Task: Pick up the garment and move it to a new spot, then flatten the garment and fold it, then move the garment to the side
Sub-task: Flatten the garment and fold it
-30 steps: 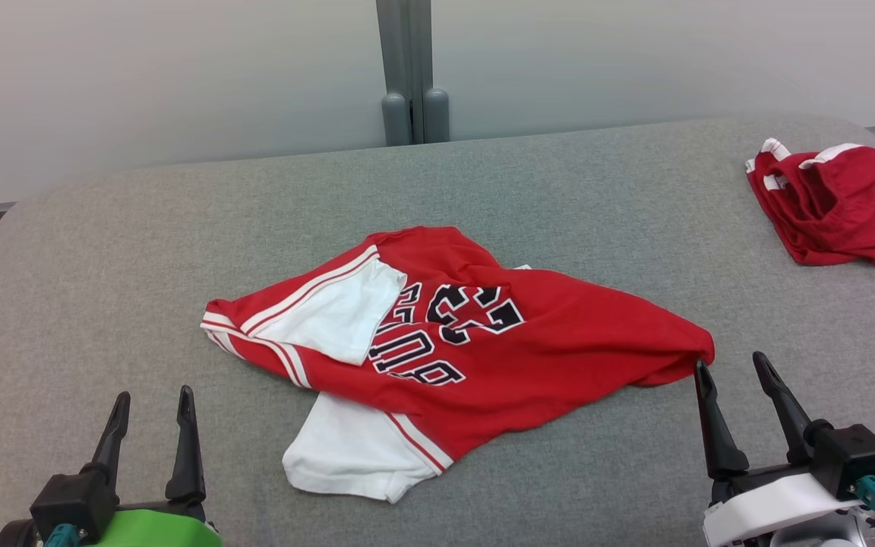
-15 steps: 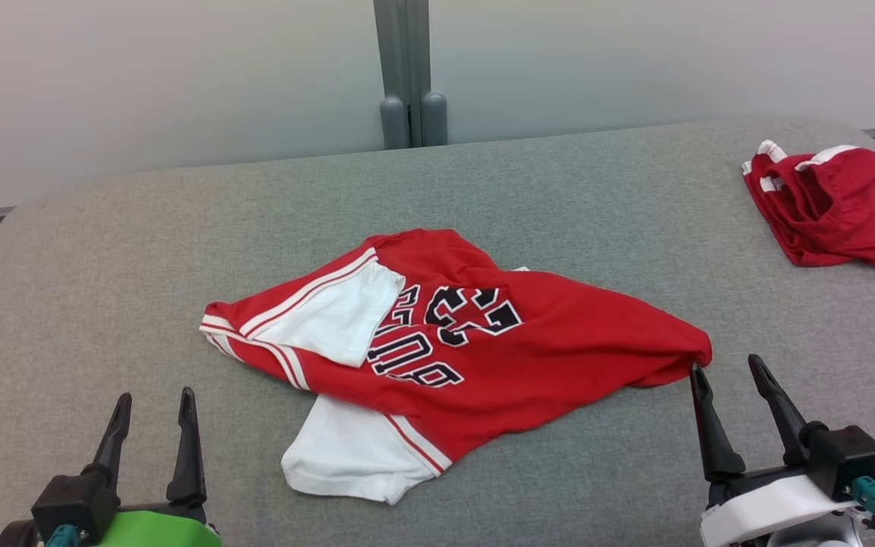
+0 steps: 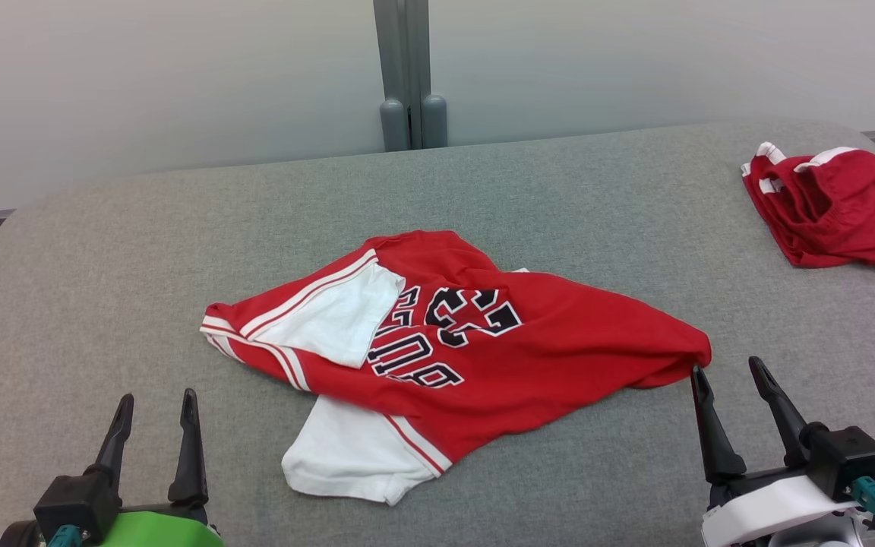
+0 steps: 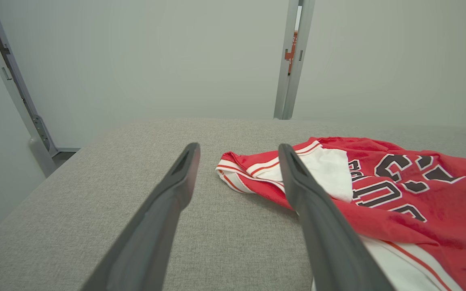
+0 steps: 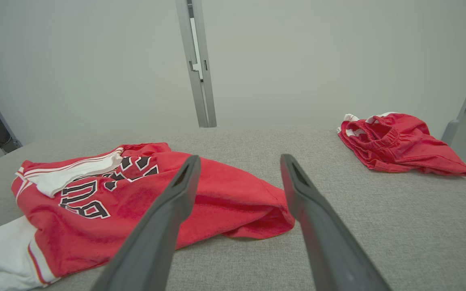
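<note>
The garment, a red jersey with white sleeves and black-and-white lettering, lies crumpled in the middle of the grey padded table. It also shows in the left wrist view as the garment and in the right wrist view as the garment. My left gripper is open near the front left edge, well clear of the cloth. My right gripper is open at the front right, its inner fingertip just short of the jersey's right corner. Nothing sits between either pair of fingers.
A second red cloth item with white trim lies bunched at the table's far right corner, also seen as the red bundle. A grey post stands against the pale wall behind the table.
My right gripper is still just short of the jersey's corner. The head view has shifted a little. The jersey and left gripper are as before.
</note>
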